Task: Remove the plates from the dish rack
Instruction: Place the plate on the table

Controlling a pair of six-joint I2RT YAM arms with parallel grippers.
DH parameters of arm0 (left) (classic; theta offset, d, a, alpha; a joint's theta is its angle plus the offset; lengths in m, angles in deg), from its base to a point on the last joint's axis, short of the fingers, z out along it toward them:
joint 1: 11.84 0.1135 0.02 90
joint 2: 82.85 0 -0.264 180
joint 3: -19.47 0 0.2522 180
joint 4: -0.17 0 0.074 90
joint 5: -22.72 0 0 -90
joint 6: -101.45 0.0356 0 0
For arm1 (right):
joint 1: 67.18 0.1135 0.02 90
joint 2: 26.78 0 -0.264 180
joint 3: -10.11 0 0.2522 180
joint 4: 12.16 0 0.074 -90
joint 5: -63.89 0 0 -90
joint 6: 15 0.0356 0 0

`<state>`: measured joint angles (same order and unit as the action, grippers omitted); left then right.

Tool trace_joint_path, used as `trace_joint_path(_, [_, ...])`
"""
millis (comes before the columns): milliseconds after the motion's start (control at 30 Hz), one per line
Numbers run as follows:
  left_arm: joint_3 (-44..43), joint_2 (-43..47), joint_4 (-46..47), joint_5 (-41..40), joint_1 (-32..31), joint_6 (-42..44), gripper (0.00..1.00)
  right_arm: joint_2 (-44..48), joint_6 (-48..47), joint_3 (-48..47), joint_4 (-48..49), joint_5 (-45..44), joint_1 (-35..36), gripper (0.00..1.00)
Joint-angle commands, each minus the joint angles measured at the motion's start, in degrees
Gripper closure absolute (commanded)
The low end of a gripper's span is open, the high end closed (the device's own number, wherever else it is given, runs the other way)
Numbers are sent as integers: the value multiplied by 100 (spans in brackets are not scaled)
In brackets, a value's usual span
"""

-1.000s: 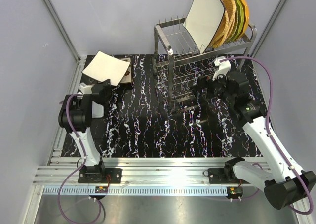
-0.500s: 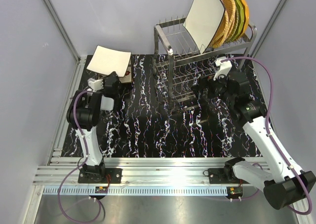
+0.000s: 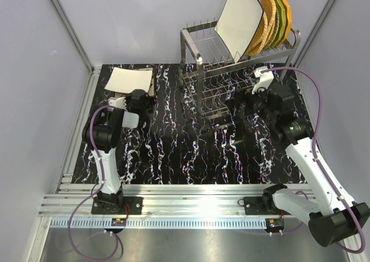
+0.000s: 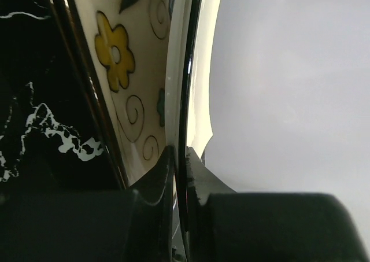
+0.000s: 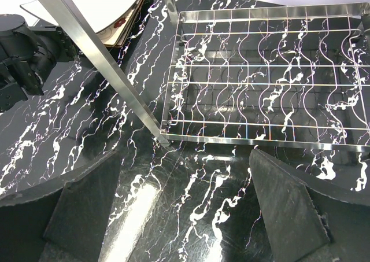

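Observation:
My left gripper [image 3: 137, 98] is shut on the near edge of a plain cream square plate [image 3: 128, 78] at the far left of the table. In the left wrist view the fingers [image 4: 156, 181] pinch this plate's rim [image 4: 199, 71]. It lies just over a flower-patterned cream plate [image 4: 130, 77] on the table. The dish rack [image 3: 199, 82] stands at the back right. Its top tier holds a cream square plate [image 3: 240, 16], woven tan plates [image 3: 264, 25], a green plate [image 3: 278, 16] and an orange one [image 3: 287, 13]. My right gripper [image 5: 185, 207] is open and empty, high above the rack's lower tier [image 5: 266, 82].
The rack's metal leg [image 5: 98, 54] slants across the right wrist view, between my right gripper and the stacked plates [image 5: 110, 16]. The black marbled table [image 3: 173, 152] is walled by grey panels on the left, back and right.
My left gripper has swung the cream plate from a raised tilt down to nearly flat over the flower-patterned plate. The right arm has barely moved.

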<state>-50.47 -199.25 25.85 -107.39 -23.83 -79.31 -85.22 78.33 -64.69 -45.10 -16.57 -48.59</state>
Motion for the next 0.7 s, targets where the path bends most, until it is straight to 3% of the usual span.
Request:
trace_joint_path(0, [-516, 241, 1049, -813, -32, -319, 91, 131, 62, -31, 266, -49, -57, 0])
trace_joint_path(267, [-745, 91, 653, -893, -128, -478, 86, 166, 71, -101, 195, -23, -110, 0])
trace_joint_path(433, [-798, 65, 354, -822, -190, -592, 72, 201, 80, -128, 178, -40, -119, 0])
trace_joint_path(667, [-710, 170, 371, -647, -199, -460, 63, 245, 115, -119, 160, -31, -145, 0])
